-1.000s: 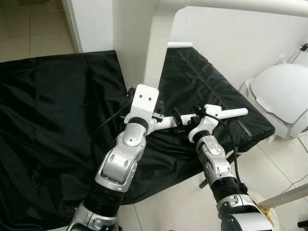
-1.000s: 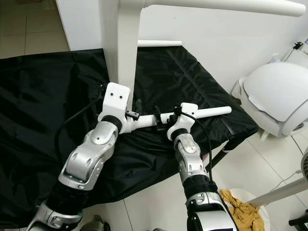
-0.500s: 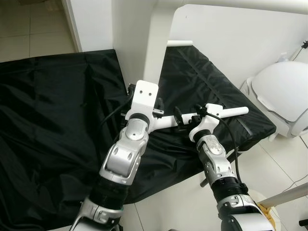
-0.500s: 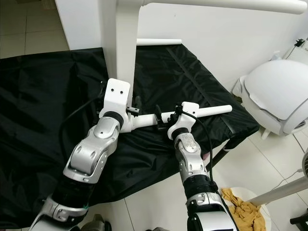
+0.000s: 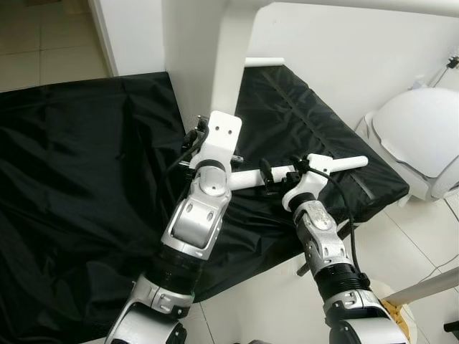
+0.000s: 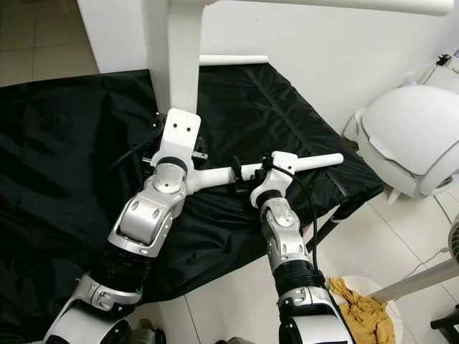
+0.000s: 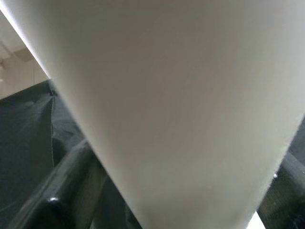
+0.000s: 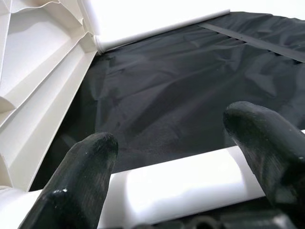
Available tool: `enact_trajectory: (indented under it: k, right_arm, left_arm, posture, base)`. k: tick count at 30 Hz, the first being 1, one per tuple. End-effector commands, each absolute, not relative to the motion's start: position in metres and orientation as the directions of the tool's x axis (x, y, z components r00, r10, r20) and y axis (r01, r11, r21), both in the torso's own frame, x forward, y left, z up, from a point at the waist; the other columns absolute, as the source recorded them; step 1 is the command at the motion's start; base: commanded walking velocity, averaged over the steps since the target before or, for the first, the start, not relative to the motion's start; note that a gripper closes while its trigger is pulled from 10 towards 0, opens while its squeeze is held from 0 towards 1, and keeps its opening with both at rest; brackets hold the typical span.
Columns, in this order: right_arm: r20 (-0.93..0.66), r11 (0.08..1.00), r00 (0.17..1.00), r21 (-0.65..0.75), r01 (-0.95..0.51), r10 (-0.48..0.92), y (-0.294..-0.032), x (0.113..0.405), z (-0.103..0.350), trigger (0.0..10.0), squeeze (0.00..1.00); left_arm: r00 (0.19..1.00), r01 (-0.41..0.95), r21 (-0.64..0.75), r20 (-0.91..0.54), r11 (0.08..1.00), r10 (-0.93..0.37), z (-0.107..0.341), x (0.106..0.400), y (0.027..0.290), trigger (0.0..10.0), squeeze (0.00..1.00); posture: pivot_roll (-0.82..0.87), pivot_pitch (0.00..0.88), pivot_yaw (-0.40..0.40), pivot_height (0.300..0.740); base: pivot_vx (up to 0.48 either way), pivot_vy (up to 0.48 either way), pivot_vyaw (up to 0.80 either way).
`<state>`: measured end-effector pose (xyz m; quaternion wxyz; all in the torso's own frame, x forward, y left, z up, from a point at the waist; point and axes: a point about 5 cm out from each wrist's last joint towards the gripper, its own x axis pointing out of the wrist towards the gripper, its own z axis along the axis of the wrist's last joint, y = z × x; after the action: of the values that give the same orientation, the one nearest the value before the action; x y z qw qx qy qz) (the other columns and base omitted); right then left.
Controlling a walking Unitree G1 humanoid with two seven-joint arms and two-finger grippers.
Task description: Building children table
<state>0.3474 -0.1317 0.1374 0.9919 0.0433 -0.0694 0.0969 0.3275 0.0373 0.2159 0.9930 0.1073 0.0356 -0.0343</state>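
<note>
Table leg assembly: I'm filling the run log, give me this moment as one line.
left gripper: at upright white table top | right gripper: fingers open, both lying across horizontal white leg | surface: black cloth

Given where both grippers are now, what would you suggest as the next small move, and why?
Probably turn the right gripper to straddle the white tube: its fingers both lie across the tube, apparently still open. The left gripper is up against the upright white table top, so securing the tube first seems sensible before steering it anywhere.
</note>
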Motion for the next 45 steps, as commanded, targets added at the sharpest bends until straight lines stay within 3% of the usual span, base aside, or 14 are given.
enact_trajectory:
  k: [1,6,7,11,14,15,19,21,25,27,28,31,32,45]
  right_arm:
    - [0.135,0.979,0.974,0.073,-0.192,0.181,-0.133,0.346,0.136,10.0,0.0]
    - [0.134,0.979,0.975,0.074,-0.19,0.179,-0.133,0.346,0.135,10.0,0.0]
    - [0.133,0.979,0.975,0.074,-0.189,0.178,-0.134,0.346,0.135,10.0,0.0]
    - [0.132,0.979,0.975,0.073,-0.188,0.178,-0.134,0.345,0.135,10.0,0.0]
    - [0.132,0.979,0.975,0.073,-0.189,0.178,-0.134,0.346,0.135,10.0,0.0]
    - [0.132,0.979,0.975,0.073,-0.19,0.18,-0.134,0.346,0.135,10.0,0.0]
    - [0.132,0.979,0.974,0.072,-0.192,0.182,-0.134,0.346,0.135,10.0,0.0]
    - [0.125,0.978,0.974,0.071,-0.196,0.187,-0.134,0.345,0.133,10.0,0.0]
    - [0.121,0.978,0.974,0.068,-0.199,0.189,-0.134,0.345,0.132,10.0,0.0]
    - [0.12,0.977,0.974,0.068,-0.201,0.192,-0.135,0.345,0.132,10.0,0.0]
    - [0.12,0.977,0.974,0.067,-0.203,0.194,-0.134,0.345,0.132,10.0,0.0]
    - [0.12,0.976,0.973,0.067,-0.208,0.199,-0.134,0.345,0.132,10.0,0.0]
    - [0.121,0.975,0.972,0.067,-0.21,0.201,-0.134,0.345,0.132,10.0,0.0]
    - [0.119,0.973,0.97,0.059,-0.222,0.214,-0.134,0.347,0.134,10.0,0.0]
  left_arm:
    - [0.988,-0.097,0.151,-0.103,0.984,0.113,0.218,0.333,0.044,10.0,0.0]
    - [0.974,-0.182,0.132,-0.109,0.974,0.196,0.218,0.333,0.053,10.0,0.0]
    - [0.963,-0.238,0.144,-0.092,0.96,0.253,0.22,0.332,0.057,6.1,0.0]
    - [0.934,-0.331,0.134,-0.093,0.934,0.344,0.221,0.33,0.063,3.3,0.0]
    - [0.933,-0.336,0.133,-0.091,0.933,0.349,0.222,0.33,0.063,3.3,0.0]
    - [0.931,-0.343,0.137,-0.08,0.929,0.355,0.223,0.329,0.064,1.2,0.0]
    - [0.934,-0.339,0.137,-0.072,0.931,0.351,0.225,0.329,0.064,1.5,0.0]
    - [0.934,-0.343,0.142,-0.049,0.929,0.353,0.229,0.328,0.065,3.5,0.0]
    - [0.926,-0.367,0.17,-0.025,0.914,0.377,0.231,0.326,0.07,2.7,0.0]
    - [0.924,-0.373,0.17,-0.025,0.912,0.382,0.231,0.325,0.073,4.1,0.0]
    - [0.916,-0.389,0.181,-0.028,0.903,0.4,0.231,0.324,0.077,6.4,0.0]
    - [0.892,-0.44,0.21,-0.009,0.873,0.452,0.233,0.323,0.087,5.9,0.0]
    - [0.892,-0.438,0.207,-0.021,0.875,0.451,0.232,0.323,0.091,10.0,0.0]
    - [0.752,-0.644,0.247,0.028,0.724,0.659,0.238,0.306,0.13,10.0,0.0]
  posture:
    - [0.0,0.116,-0.049,0.74]
    - [0.0,0.115,-0.049,0.74]
    - [0.0,0.115,-0.049,0.74]
    - [0.0,0.114,-0.05,0.74]
    - [0.0,0.115,-0.05,0.74]
    - [0.0,0.113,-0.05,0.74]
    - [0.01,0.113,-0.051,0.74]
    - [0.01,0.111,-0.052,0.74]
    - [0.01,0.112,-0.051,0.74]
    - [0.01,0.113,-0.051,0.74]
    - [0.01,0.112,-0.051,0.74]
    - [0.01,0.113,-0.051,0.74]
    - [0.01,0.113,-0.055,0.74]
    - [0.02,0.12,-0.067,0.74]
  base:
    - [0.0,0.0,0.0]
    - [0.0,0.0,0.0]
    - [0.0,0.0,0.0]
    - [0.0,0.0,0.0]
    - [0.0,0.0,0.0]
    - [0.0,0.0,0.0]
    - [0.0,0.0,0.0]
    - [0.0,0.0,0.0]
    - [0.0,0.0,0.0]
    - [0.0,0.0,0.0]
    - [0.0,0.0,0.0]
    - [0.0,0.0,0.0]
    - [0.0,0.0,0.0]
    - [0.0,0.0,0.0]
